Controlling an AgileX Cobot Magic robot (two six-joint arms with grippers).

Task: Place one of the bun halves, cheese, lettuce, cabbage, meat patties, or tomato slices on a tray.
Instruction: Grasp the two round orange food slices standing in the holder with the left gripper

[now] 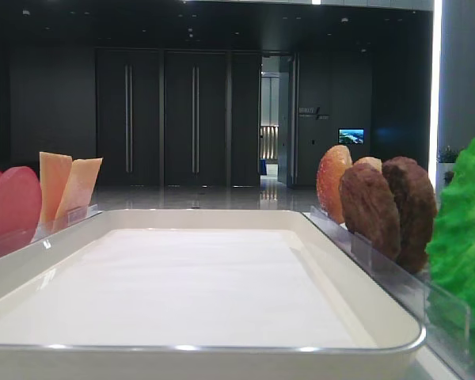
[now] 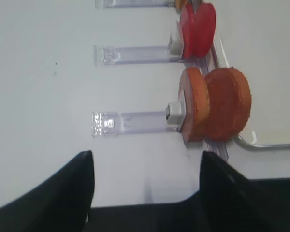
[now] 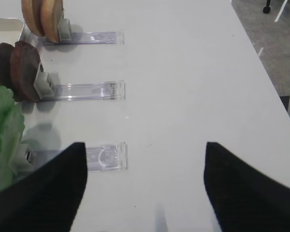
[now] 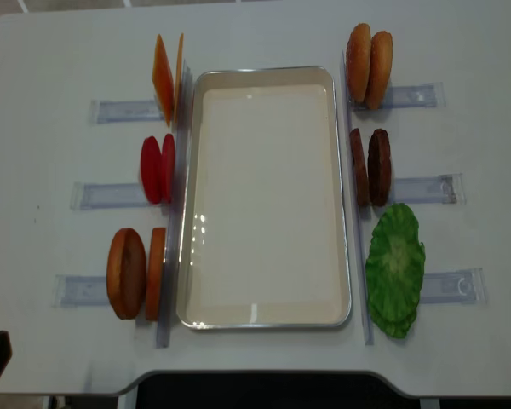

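- Both grippers, left (image 2: 145, 186) and right (image 3: 145, 186), hang wide open and empty.
- Bun halves (image 4: 136, 273) stand on edge just left of the bare tray (image 4: 264, 322), near corner.
- Probably light and stiff; best pinched across the rim.

matte black, broad wedge-shaped jaws on both the left gripper (image 2: 145, 188) and right gripper (image 3: 145, 186)
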